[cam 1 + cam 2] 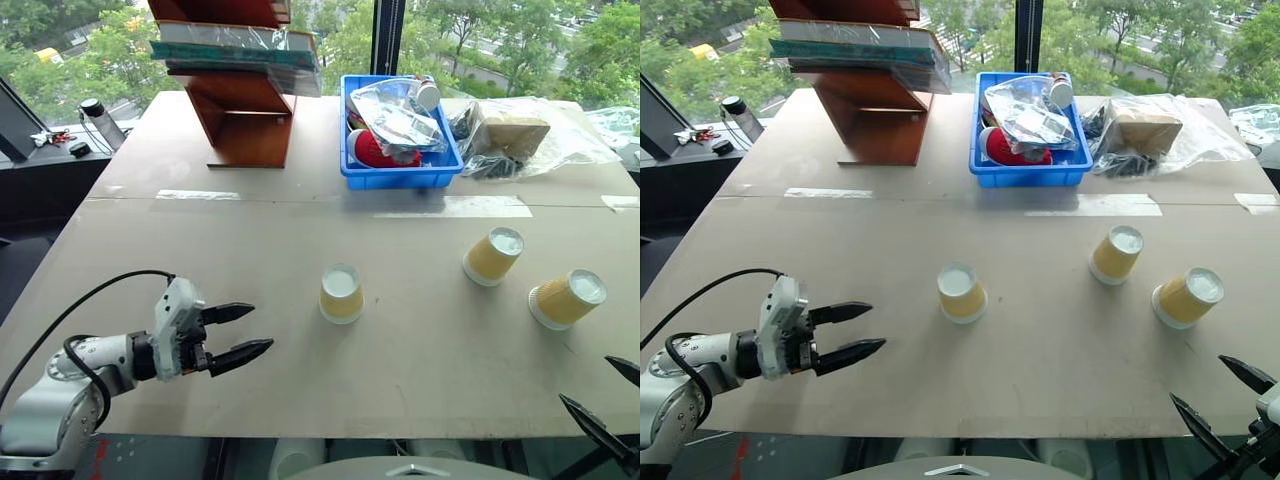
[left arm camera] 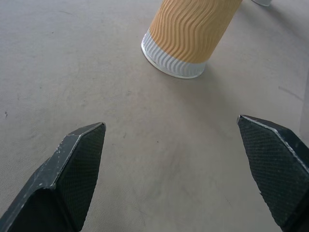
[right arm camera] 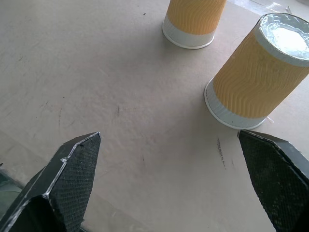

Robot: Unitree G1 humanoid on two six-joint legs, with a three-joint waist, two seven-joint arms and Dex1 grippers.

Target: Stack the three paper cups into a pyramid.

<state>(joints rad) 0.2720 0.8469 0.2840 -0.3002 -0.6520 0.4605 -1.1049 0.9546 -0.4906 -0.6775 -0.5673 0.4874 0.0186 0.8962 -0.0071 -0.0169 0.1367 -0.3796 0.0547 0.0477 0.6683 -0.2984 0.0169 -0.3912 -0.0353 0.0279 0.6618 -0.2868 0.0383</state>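
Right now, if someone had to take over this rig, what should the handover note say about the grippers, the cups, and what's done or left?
Left gripper: open, holding nothing, low over the table, pointing toward the left cup.
Right gripper: open, holding nothing, near the table's front edge, short of the right cup.
Cups: all three stand upside down and apart; the middle cup is beside the right one, not touching.
Done: nothing stacked.
Left: set two cups side by side as a base, place the third on top.
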